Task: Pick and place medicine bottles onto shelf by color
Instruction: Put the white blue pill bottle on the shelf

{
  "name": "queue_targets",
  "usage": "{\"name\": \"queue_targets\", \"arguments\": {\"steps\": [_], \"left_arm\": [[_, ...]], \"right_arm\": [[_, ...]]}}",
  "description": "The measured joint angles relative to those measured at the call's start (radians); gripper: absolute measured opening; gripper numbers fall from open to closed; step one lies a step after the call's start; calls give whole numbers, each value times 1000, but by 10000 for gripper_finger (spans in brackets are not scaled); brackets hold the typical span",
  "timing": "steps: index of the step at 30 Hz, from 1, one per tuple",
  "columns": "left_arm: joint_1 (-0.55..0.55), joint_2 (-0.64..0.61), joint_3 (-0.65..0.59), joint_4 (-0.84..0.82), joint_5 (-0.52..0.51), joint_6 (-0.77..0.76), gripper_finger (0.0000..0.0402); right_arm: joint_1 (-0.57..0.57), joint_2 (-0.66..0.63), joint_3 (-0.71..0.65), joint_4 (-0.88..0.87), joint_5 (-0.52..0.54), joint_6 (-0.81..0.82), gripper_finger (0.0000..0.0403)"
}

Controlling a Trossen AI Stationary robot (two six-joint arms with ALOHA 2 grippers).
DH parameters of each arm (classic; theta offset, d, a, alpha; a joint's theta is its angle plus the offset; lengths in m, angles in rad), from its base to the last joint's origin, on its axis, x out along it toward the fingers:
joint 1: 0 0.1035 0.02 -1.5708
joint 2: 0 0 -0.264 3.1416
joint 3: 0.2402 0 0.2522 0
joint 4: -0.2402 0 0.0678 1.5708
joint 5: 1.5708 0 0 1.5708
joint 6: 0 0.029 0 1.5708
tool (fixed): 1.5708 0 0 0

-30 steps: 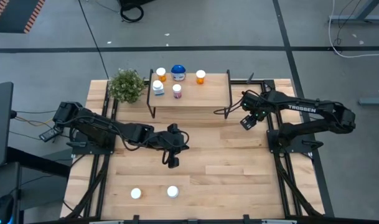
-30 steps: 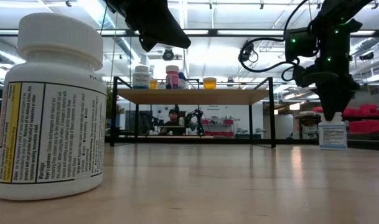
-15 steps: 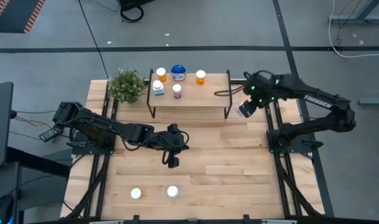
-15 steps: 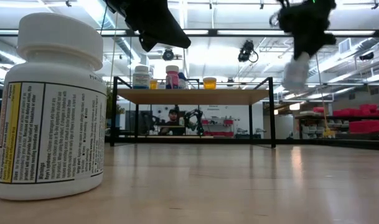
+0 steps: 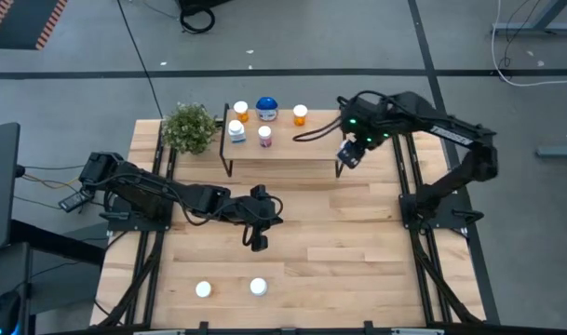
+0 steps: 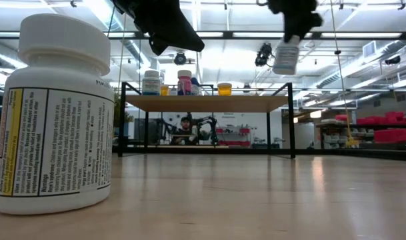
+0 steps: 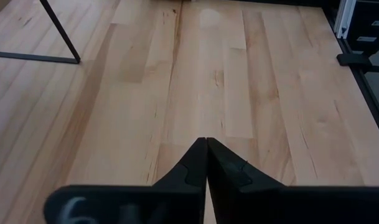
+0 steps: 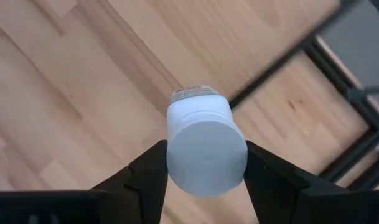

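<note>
Right gripper (image 5: 350, 154), jaws clamped on a white-capped bottle (image 8: 206, 148), hangs at the shelf's (image 5: 316, 144) right end; carry it level toward the bluish-white bottle (image 5: 236, 130). Left gripper (image 7: 205, 163) idles, jaws clenched.

A low light-wood shelf (image 5: 292, 141) on thin black legs sits in the upper middle of the overhead frame. Five medicine bottles stand upright on it: two orange (image 5: 241, 111), one wide and blue-lidded (image 5: 266, 108), one bluish-white (image 5: 236, 130), one pink (image 5: 264, 136). A white bottle (image 5: 349, 154) hangs in the air at the shelf's right end. Two white-capped bottles (image 5: 203, 289) stand at the lower left.
</note>
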Motion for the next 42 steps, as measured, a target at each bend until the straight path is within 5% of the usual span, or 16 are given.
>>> {"name": "queue_targets", "arguments": {"steps": [13,32,42], "left_arm": [[-1,0,0,1,0,-5,16],[-19,0,0,24,0,-10,13],[-19,0,0,24,0,-10,22]], "right_arm": [[-54,247,155,68,21,-175,193],[-126,329,156,203,-55,-279,194],[-124,330,174,200,-55,-297,261]]}}
